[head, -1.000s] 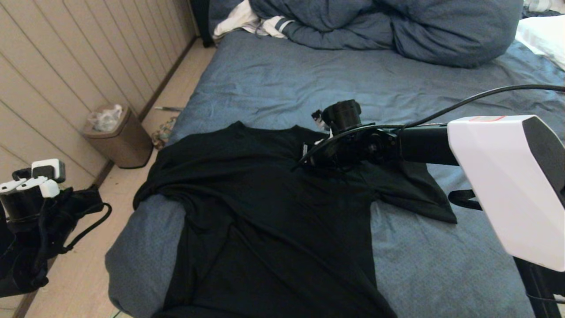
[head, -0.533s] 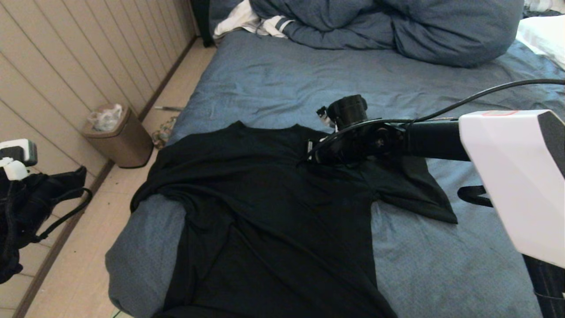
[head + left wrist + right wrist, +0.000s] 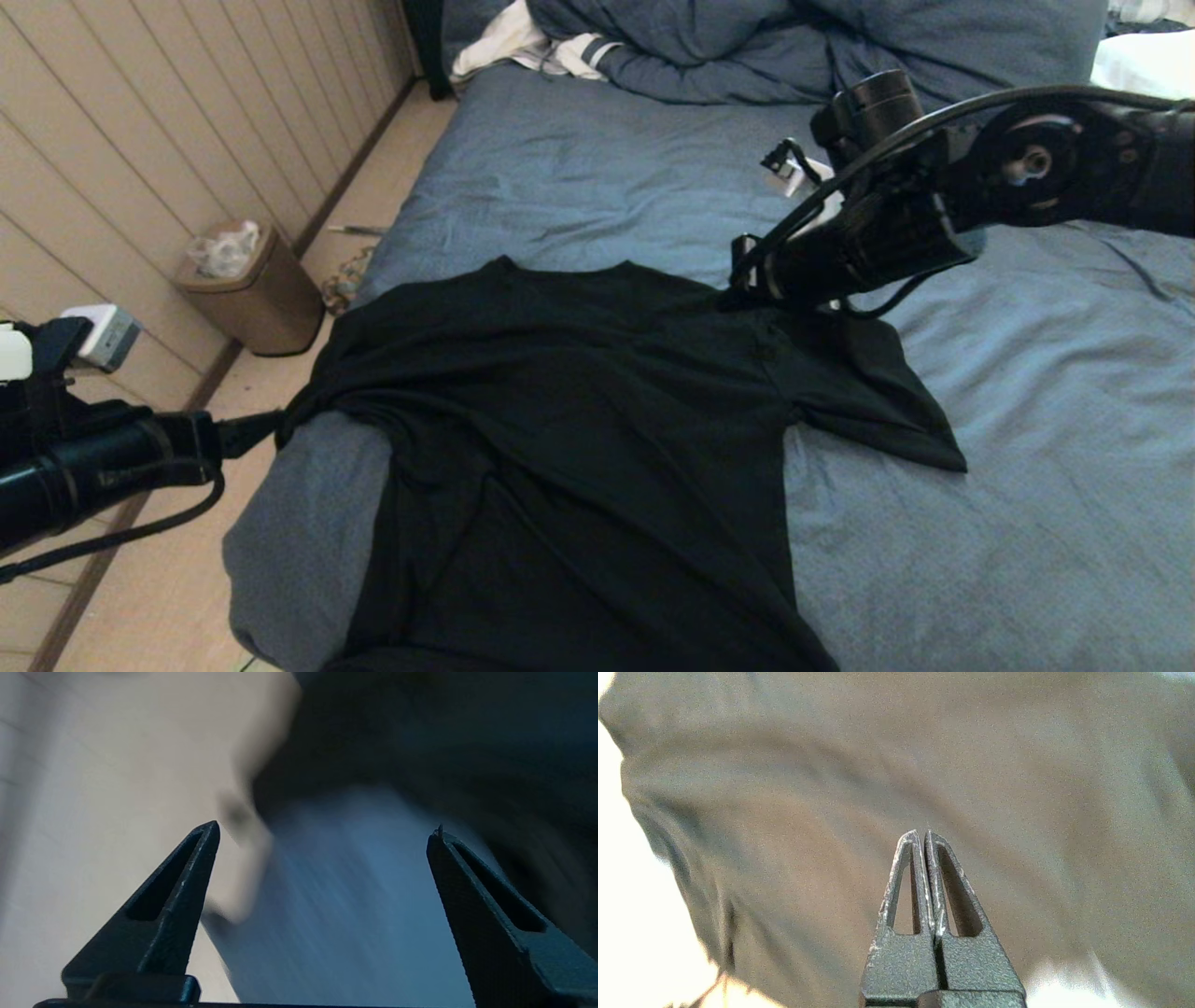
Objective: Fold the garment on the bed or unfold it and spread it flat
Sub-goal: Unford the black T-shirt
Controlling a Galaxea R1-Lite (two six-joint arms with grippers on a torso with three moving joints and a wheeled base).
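The garment, a black T-shirt with its plain side up, lies spread on the bed; its left sleeve hangs over the bed's left edge. My left gripper reaches in from the floor side to just beside that sleeve. The left wrist view shows this gripper wide open and empty, with blue sheet and black cloth ahead of it. My right gripper hovers at the shirt's right shoulder. It is shut on nothing, with dark shirt fabric below.
A bulky blue duvet and white striped clothing lie at the head of the bed, with a white pillow at far right. A brown bin stands on the floor by the panelled wall.
The left arm has swung from beside the bed toward the left sleeve and its jaws have opened. The right arm has drawn back to the right, its shut gripper now off the collar area.
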